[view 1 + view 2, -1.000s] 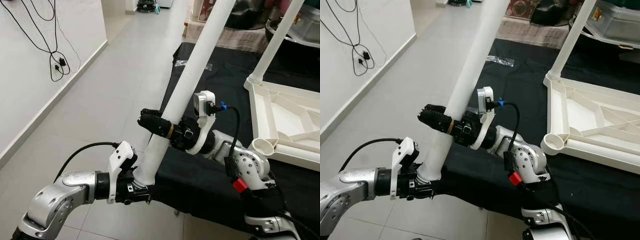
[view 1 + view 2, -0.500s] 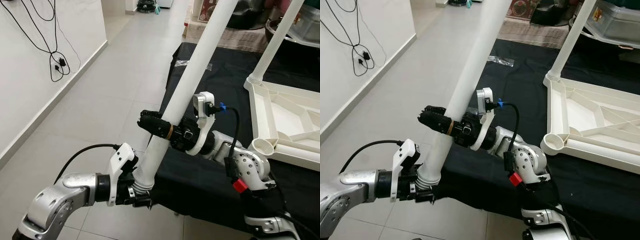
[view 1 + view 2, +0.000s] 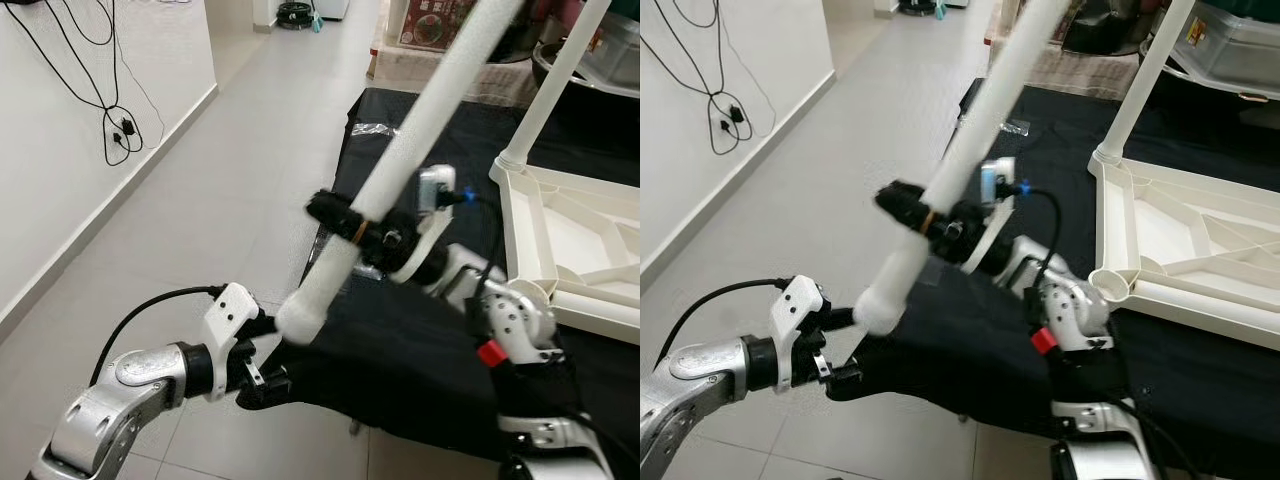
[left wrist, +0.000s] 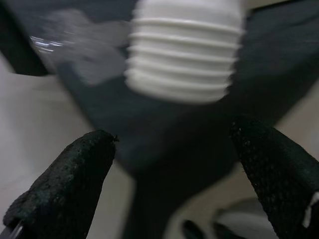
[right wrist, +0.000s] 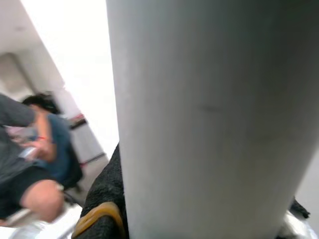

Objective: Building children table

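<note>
Right hand point(image 3: 345, 222) is clamped on the white table leg point(image 3: 420, 125), holding it tilted above the black cloth point(image 3: 420, 350). Left hand point(image 4: 174, 159), fingers point(image 4: 65, 179) apart, sits just below the leg's ribbed threaded end point(image 4: 182, 59), a detail the left wrist view resolves. The upturned white tabletop point(image 3: 570, 235) lies to the right
</note>
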You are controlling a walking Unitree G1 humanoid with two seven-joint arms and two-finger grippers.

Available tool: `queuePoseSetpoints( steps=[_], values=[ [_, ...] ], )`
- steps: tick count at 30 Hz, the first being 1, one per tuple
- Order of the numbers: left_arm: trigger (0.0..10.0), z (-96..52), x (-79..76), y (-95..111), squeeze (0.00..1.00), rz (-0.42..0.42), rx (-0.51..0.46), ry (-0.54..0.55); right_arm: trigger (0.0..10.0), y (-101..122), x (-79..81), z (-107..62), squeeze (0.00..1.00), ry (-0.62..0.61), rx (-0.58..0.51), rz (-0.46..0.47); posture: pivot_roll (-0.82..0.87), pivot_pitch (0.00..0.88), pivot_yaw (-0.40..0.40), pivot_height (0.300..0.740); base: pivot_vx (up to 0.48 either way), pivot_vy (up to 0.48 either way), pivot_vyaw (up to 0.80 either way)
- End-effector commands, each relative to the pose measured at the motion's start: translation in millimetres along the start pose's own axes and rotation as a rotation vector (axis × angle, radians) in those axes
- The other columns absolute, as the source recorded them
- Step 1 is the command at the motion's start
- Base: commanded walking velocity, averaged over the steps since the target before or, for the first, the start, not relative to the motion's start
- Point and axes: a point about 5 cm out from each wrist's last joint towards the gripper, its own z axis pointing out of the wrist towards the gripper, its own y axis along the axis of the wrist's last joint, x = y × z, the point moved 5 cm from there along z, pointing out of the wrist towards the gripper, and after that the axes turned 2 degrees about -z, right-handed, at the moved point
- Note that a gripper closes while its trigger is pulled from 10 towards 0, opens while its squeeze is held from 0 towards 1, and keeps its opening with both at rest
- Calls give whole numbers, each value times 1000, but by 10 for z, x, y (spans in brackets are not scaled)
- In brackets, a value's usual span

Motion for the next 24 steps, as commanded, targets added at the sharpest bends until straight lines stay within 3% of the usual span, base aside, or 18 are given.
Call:
queuePoseSetpoints(
  steps=[1, 2, 5, 6, 8, 9, 10, 12, 13, 15, 16, 24],
  values=[
    [10000, -22, 75, -49, 0, 9, 1, 60, 0, 37, -26, 6, 0, -14, 0, -35, 91, 78, -45, 740, 0, 0, 0],
    [10000, -43, 172, -55, 0, 25, -7, 140, 0, 63, -114, -22, 0, -60, 0, -61, 90, 77, -48, 740, 0, 0, 0],
    [10000, -58, 226, -59, 0, 33, -11, 186, 0, 82, -169, -42, 0, -88, -1, -74, 90, 77, -48, 740, 0, 0, 0],
    [10000, -72, 280, -14, 0, 41, -42, 249, 0, 146, -316, -72, 0, -181, -20, -116, 91, 81, -48, 740, 0, 0, 0],
    [10000, -72, 280, -14, 0, 41, -42, 249, 0, 146, -316, -72, 0, -181, -20, -116, 91, 81, -48, 740, 0, 0, 0],
    [10000, -71, 298, 79, 0, 61, -91, 298, 10000, 255, -493, -113, 0, -312, -54, -184, 89, 83, -52, 740, 0, 0, 0],
    [10000, -55, 290, 187, 0, 73, -141, 348, 10000, 400, -638, -161, 0, -442, -107, -256, 92, 83, -55, 740, 0, 0, 0],
    [10000, -55, 290, 187, 0, 73, -141, 348, 10000, 400, -638, -161, 0, -442, -107, -256, 92, 83, -55, 740, 0, 0, 0],
    [10000, -29, 265, 287, 0, 66, -193, 384, 10000, 507, -722, -199, 0, -536, -151, -312, 91, 86, -54, 740, 0, 0, 0],
    [10000, -29, 265, 287, 0, 66, -193, 384, 10000, 507, -722, -199, 0, -536, -151, -312, 91, 86, -54, 740, 0, 0, 0],
    [10000, 19, 231, 406, 0, 61, -258, 441, 10000, 554, -734, -206, 0, -608, -195, -370, 93, 86, -56, 740, 0, 0, 0],
    [10000, 93, 235, 402, 0, 70, -273, 467, 10000, 453, -734, -152, 0, -603, -191, -356, 92, 89, -57, 740, 0, -324, 0]
  ],
)
